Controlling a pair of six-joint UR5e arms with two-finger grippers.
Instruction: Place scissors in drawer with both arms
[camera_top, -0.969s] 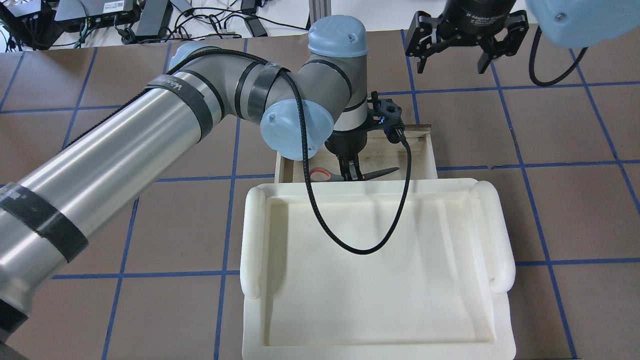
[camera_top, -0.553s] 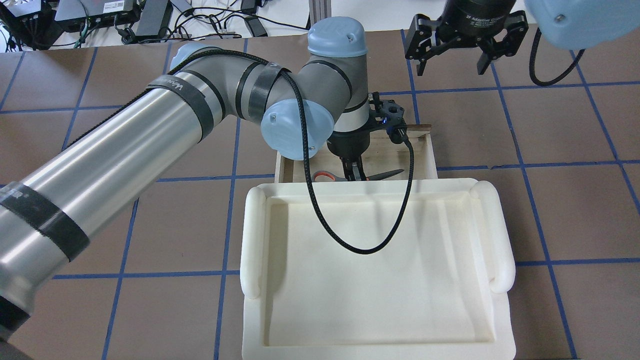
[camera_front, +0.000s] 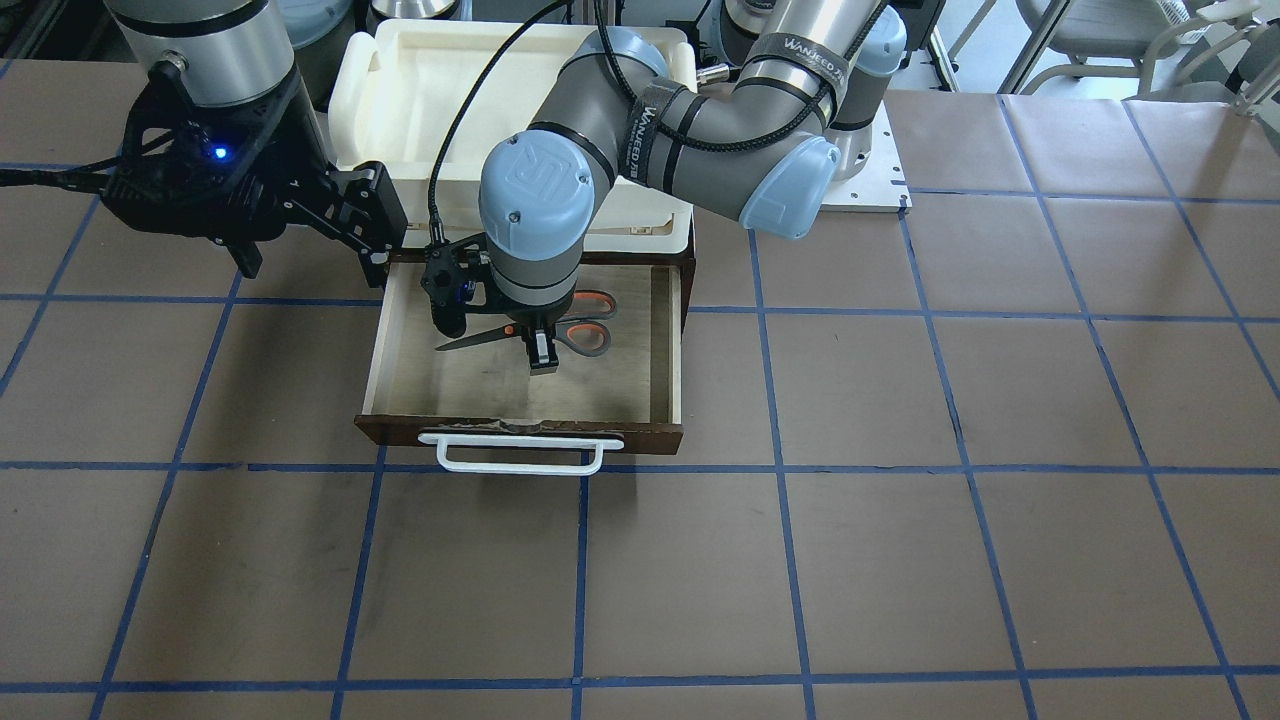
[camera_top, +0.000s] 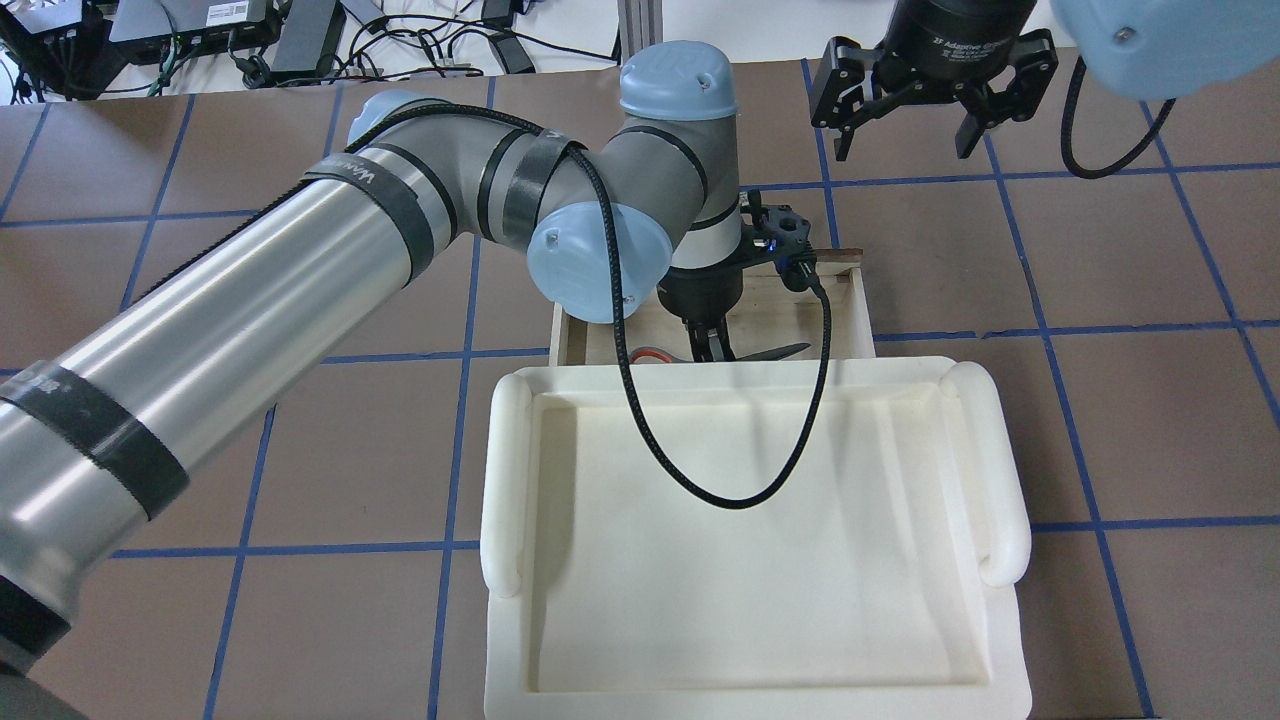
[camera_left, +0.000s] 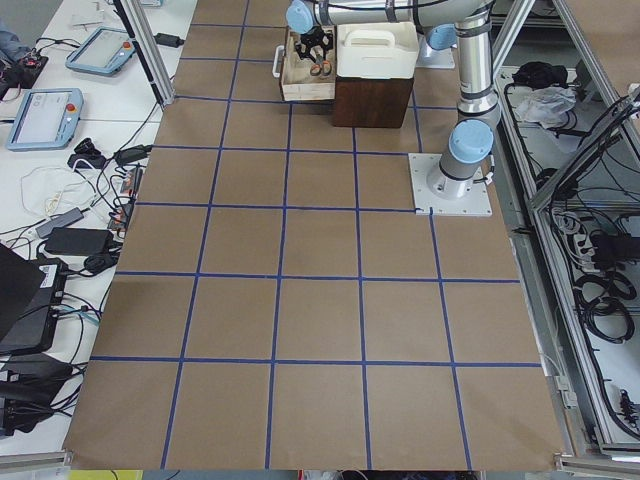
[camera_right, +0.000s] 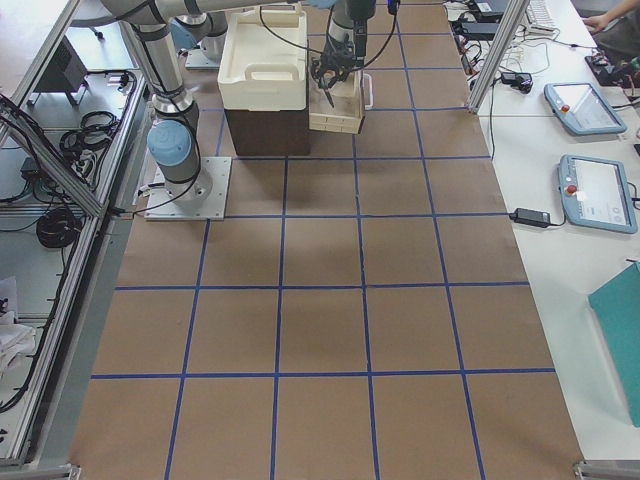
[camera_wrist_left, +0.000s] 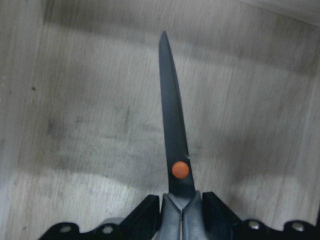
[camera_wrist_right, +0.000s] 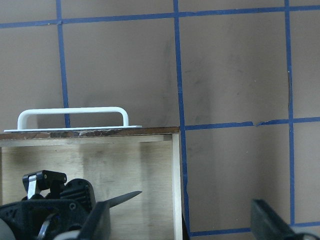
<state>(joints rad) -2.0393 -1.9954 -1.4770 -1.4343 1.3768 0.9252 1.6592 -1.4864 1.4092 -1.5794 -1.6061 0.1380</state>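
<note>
The scissors (camera_front: 585, 320) are inside the open drawer (camera_front: 620, 390), blades pointing to the robot's right. My left gripper (camera_front: 540, 355) is shut on the scissors near the orange pivot (camera_wrist_left: 180, 170). I cannot tell if they touch the drawer floor. In the overhead view the scissors (camera_top: 775, 352) show partly behind the tray's edge, under my left gripper (camera_top: 708, 345). The blade (camera_wrist_left: 172, 115) lies over the pale plywood. My right gripper (camera_top: 905, 120) is open and empty, beside the drawer's right side. The blade tip (camera_wrist_right: 125, 196) shows in the right wrist view.
A white foam tray (camera_top: 750, 540) sits on the cabinet top, over the back of the drawer. The white bar handle (camera_front: 520, 455) sticks out from the drawer front. Brown table with blue tape lines surrounds the cabinet.
My left gripper has shifted slightly toward the tray's edge with the scissors, so more of the scissors is hidden behind the tray rim. The right gripper has barely moved.
</note>
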